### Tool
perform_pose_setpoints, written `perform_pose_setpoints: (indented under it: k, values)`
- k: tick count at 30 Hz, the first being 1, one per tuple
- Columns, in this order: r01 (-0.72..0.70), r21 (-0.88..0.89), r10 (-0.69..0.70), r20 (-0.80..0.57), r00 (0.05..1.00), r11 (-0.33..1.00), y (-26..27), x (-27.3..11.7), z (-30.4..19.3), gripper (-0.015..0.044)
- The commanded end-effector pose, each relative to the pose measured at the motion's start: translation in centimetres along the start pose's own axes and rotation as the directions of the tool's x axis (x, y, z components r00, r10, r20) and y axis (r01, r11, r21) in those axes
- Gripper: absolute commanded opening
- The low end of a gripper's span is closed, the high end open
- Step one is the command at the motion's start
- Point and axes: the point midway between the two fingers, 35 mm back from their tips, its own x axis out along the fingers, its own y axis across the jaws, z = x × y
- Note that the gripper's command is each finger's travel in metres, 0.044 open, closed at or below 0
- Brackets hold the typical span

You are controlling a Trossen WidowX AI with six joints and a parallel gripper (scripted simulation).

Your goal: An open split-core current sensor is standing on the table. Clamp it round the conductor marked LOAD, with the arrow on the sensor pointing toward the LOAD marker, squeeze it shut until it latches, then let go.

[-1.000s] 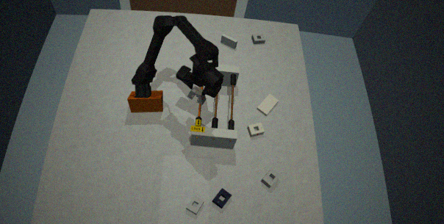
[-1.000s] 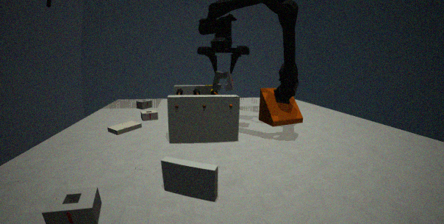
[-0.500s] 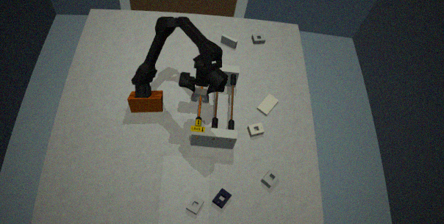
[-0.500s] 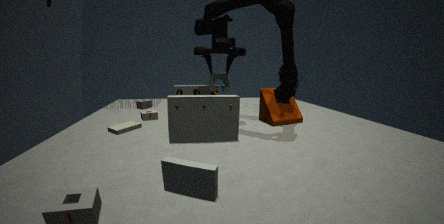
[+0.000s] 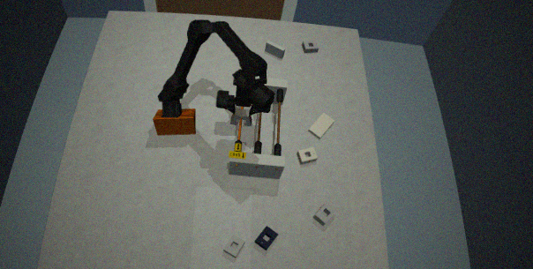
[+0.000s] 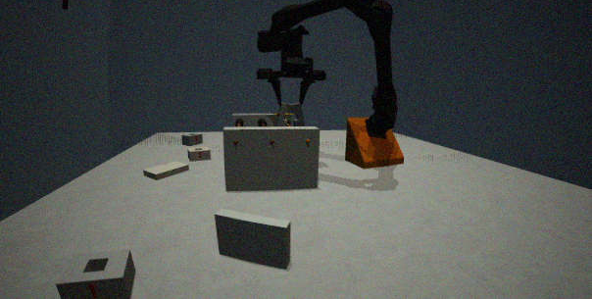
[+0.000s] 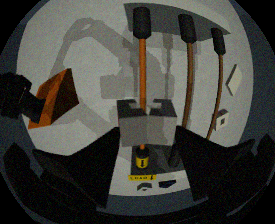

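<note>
My gripper [image 5: 242, 109] [image 6: 291, 103] is shut on the open grey current sensor [image 5: 241, 115] [image 6: 294, 111] [image 7: 147, 131] and holds it upright at the LOAD conductor. This orange conductor [image 5: 239, 133] [image 7: 142, 75] runs toward the sensor's gap in the wrist view, left of the gap's middle, and comes out beyond the body. Whether it lies inside the jaws or below them, I cannot tell. The yellow LOAD marker [image 5: 237, 155] [image 7: 142, 177] is at the conductor's end, with its arrow pointing away from the sensor. The sensor's own arrow cannot be made out.
Two other conductors [image 5: 259, 128] [image 5: 279, 121] run beside it between the grey end walls [image 5: 257, 168] [image 6: 271, 167]. An upright grey block [image 5: 274, 50] [image 6: 252, 237], a flat pale block [image 5: 321, 125], a dark blue square part [image 5: 266, 238] and several pale square parts stand around.
</note>
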Motion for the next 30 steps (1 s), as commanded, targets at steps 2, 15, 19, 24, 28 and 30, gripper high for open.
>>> perform_pose_setpoints:
  k: [2, 15, 19, 24, 28, 30]
  values:
    - [0.002, 0.008, -0.002, 0.007, 1.0, 1.0, 0.0, 0.9, 0.1, 0.0]
    - [0.002, 0.008, -0.002, 0.008, 1.0, 1.0, 0.1, 3.0, 0.1, 0.0]
    - [0.002, 0.008, -0.002, 0.008, 1.0, 1.0, 0.2, 3.6, 0.2, 0.0]
    - [0.0, -0.001, 0.0, 0.002, 1.0, 1.0, 0.1, 3.2, 0.1, 0.0]
    - [0.0, -0.001, 0.0, 0.002, 1.0, 1.0, 0.1, 3.2, 0.1, 0.0]
    - [0.0, -0.001, 0.0, 0.002, 1.0, 1.0, 0.1, 3.2, 0.1, 0.0]
